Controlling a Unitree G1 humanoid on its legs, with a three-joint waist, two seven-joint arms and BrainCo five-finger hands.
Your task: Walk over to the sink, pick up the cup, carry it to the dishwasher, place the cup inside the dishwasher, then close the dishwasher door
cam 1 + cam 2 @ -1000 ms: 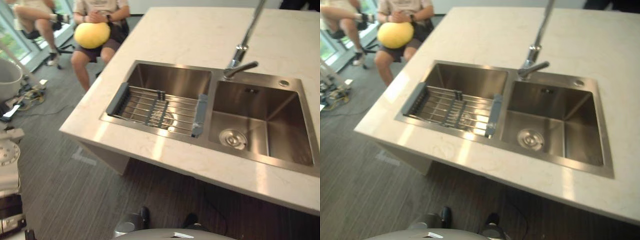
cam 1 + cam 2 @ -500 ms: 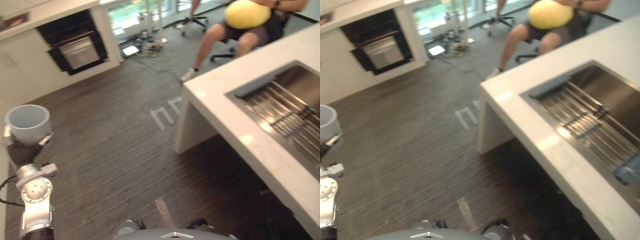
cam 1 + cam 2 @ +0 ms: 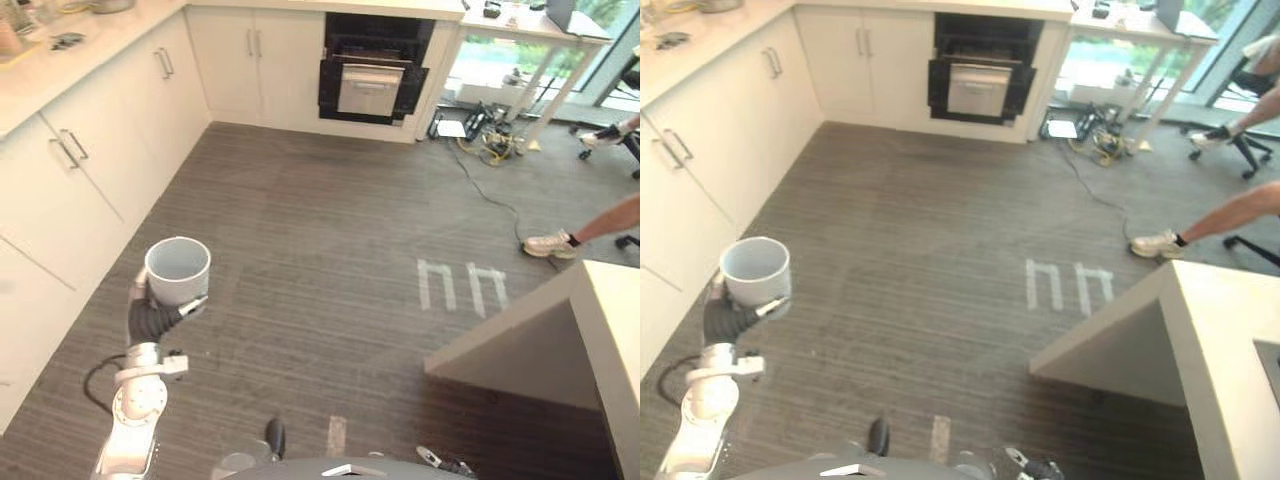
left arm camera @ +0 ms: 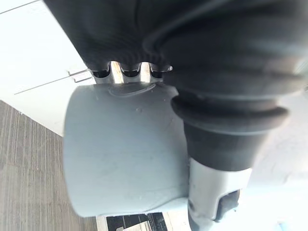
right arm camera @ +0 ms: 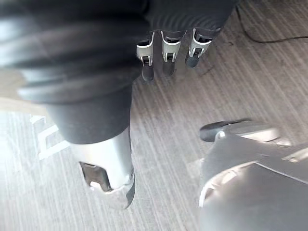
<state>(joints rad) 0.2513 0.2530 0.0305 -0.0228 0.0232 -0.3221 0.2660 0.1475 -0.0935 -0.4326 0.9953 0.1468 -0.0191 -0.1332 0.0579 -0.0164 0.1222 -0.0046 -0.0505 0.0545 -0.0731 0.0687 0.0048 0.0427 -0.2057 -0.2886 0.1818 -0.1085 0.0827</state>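
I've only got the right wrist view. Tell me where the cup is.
Observer: The cup is upright in the left hand, whose fingers are curled round it, above the floor.
Operator: Report what's ahead.
Observer: A dark appliance is set among the white cabinets on the far side of the room.
Operator: Name anything in the way.
Observer: A person's leg stretches over the floor on the right, beyond the counter corner.

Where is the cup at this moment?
The cup is held upright in the left hand, at the lower left of the left eye view, above the dark floor beside the white cabinets, well apart from the counter.
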